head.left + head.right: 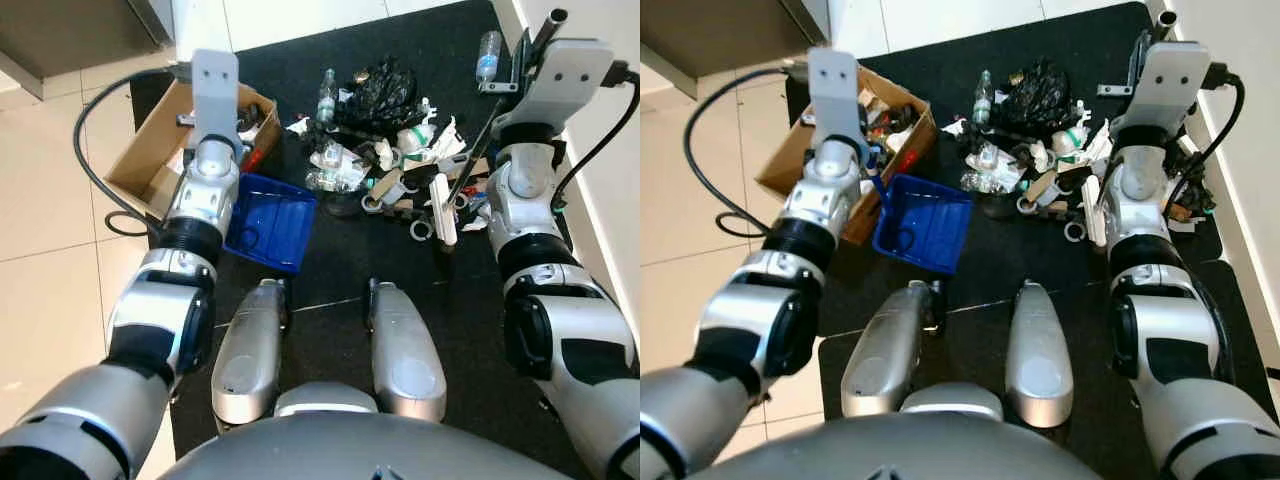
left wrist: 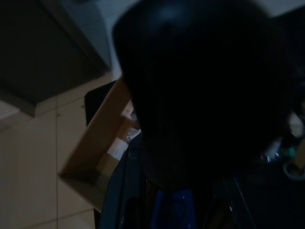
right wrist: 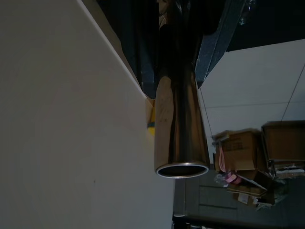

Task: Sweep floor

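— Black mat (image 1: 330,280) covers the floor ahead; what lies on it?
— A litter pile (image 1: 385,140) of bottles, wrappers and tape rolls, well forward, with a cardboard box (image 1: 150,160) at the mat's left edge.
— And the blue dustpan (image 1: 270,222)?
— Just beside the box, below the left gripper (image 1: 214,75); I cannot tell its fingers' state.
— The right gripper (image 1: 545,60)?
— Clamped on a metal broom handle (image 3: 178,138), the broom head (image 1: 443,210) among the litter.
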